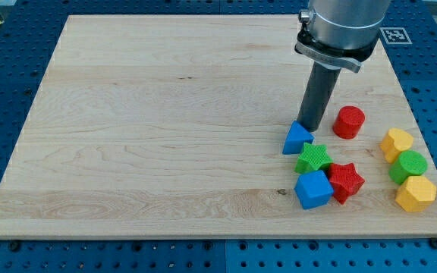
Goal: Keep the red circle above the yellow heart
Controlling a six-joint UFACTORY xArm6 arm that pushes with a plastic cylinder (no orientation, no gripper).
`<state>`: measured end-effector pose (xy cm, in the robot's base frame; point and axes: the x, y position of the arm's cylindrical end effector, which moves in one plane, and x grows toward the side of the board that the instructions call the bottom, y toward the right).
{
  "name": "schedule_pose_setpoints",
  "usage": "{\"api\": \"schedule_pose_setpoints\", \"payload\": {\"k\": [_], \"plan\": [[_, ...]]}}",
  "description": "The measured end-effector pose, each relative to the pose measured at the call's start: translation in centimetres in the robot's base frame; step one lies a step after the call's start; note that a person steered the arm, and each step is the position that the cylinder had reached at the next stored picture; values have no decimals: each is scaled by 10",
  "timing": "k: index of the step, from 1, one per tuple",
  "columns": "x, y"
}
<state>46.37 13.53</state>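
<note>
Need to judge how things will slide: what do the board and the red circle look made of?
The board looks like pale wood: grain lines and a small dark knot show, with a smooth, matte finish. The red circle looks like moulded or printed plastic: uniform saturated colour, slightly dull surface; I can't tell which. My tip stands at the view's left of it, against the blue triangle.
</note>
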Motion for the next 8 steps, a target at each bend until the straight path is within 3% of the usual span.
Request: {"api": "schedule_pose_setpoints", "payload": {"k": [8], "plan": [[-7,64]]}}
